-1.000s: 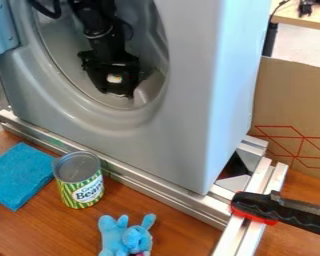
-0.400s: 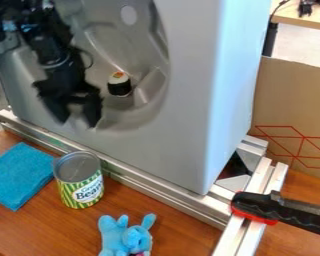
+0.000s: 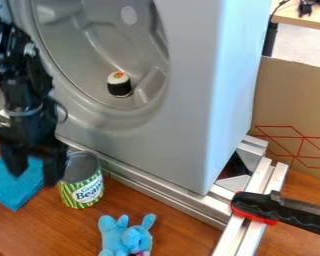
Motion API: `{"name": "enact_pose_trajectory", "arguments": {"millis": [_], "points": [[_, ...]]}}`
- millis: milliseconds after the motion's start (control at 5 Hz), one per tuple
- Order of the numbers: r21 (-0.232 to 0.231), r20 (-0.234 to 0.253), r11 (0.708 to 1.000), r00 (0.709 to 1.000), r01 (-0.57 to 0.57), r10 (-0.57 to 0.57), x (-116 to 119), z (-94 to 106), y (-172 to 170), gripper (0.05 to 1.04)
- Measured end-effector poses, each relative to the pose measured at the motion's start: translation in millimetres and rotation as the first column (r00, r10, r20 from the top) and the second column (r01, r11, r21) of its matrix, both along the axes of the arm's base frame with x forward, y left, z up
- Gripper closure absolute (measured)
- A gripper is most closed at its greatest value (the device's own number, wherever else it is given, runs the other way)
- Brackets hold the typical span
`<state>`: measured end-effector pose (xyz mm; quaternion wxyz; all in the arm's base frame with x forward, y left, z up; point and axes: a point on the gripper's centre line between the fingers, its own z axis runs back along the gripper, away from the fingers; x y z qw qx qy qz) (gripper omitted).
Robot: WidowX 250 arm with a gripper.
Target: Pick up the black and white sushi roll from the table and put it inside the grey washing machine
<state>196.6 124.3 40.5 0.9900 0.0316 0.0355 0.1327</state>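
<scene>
Toy sushi roll [image 3: 119, 88]: black band, white top with an orange-red spot; sits upright in the recess of the grey washing-machine drum [image 3: 89, 60], at 11 o'clock in the view. Gripper [image 3: 34, 177]: at 8 o'clock, pointing down, fingers parted, released, with blue cloth [image 3: 14, 192] visible between them. One finger overlaps the left edge of the green-and-yellow bean can [image 3: 82, 191] at 7 o'clock; contact cannot be determined. Blue plush toy [image 3: 126, 237] lies near 6 o'clock. Metal rail [image 3: 169, 194] runs between can and machine; black-and-red clamp [image 3: 256, 207] sits toward 4 o'clock.
</scene>
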Motion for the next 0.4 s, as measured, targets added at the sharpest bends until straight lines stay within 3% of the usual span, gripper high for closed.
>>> {"name": "enact_pose_trajectory", "arguments": {"millis": [400], "points": [[-0.065,-0.044,0.991,0.992,0.115,-0.118,-35.1,6.7,-11.2,0.085]]}}
